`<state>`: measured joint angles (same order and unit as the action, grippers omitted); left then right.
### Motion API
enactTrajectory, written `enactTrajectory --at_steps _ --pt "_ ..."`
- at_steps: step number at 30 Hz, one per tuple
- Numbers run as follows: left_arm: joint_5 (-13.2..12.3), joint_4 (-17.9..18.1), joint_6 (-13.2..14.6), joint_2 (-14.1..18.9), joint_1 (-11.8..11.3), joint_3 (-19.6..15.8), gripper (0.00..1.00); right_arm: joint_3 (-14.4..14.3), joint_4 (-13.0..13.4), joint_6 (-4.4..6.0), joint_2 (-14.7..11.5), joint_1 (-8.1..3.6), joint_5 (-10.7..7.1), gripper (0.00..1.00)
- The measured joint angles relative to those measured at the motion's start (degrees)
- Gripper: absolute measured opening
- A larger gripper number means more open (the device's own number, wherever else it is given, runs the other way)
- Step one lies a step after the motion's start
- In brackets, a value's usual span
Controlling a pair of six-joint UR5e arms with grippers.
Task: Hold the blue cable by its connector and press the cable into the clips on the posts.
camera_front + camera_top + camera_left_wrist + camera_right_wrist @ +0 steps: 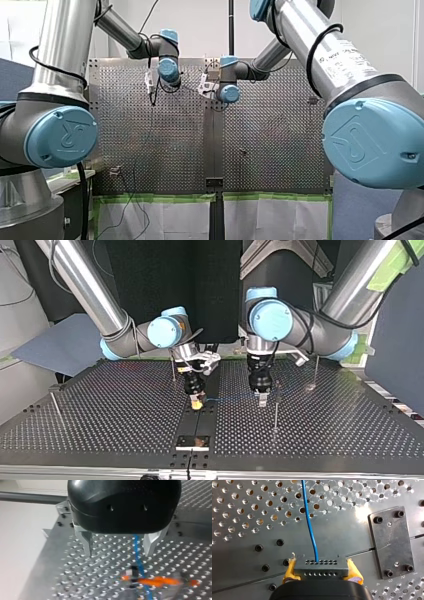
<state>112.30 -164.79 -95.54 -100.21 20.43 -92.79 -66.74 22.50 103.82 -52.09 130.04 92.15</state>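
Blue cable [230, 398] stretching low over the perforated table [100, 410] between the two grippers, at the middle of the top view, crossing the central seam.

Working well apart from every table edge: open perforated surface lying to both sides and toward the near edge in the top view. Slender post [275, 410] standing just beside my left gripper [261, 399], on the side toward the top view's right. Second post [56, 407] standing near the table's edge at that view's left, third post [316, 371] standing farther back at its right, both well apart from the grippers. Black plate [390, 542] lying bolted flat to the table beside the connector [320, 566], not touching it.

My right gripper [197, 403] pinching the connector between yellow pads [354, 573], one on each side. My left gripper's metal fingers [88, 543] standing spread, gripping nothing, with the cable passing between them, nearer one finger than the other.

Cable showing thin and bright blue, leaving the connector's face and bending slightly just ahead of it. Connector showing as a dark block with two rows of small holes.
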Motion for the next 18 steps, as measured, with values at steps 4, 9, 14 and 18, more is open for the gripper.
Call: enactTrajectory --at_steps 4,9,14,18 --pt "-0.6 0.32 0.01 -0.32 -0.24 0.59 1.0 0.0 0.0 0.0 0.0 0.0 0.02 0.0" --pt "-1.72 -0.34 0.17 -1.69 -0.35 1.21 1.0 -0.01 0.01 0.0 0.0 0.0 -0.02 0.0" --pt "-1.69 -1.01 0.8 -3.74 -0.37 2.21 1.0 -0.01 -0.03 0.0 0.01 0.0 -0.03 0.0" --pt "-0.53 -0.88 0.94 -4.23 -0.54 3.42 1.0 -0.01 -0.01 -0.04 0.01 0.0 -0.03 0.0"
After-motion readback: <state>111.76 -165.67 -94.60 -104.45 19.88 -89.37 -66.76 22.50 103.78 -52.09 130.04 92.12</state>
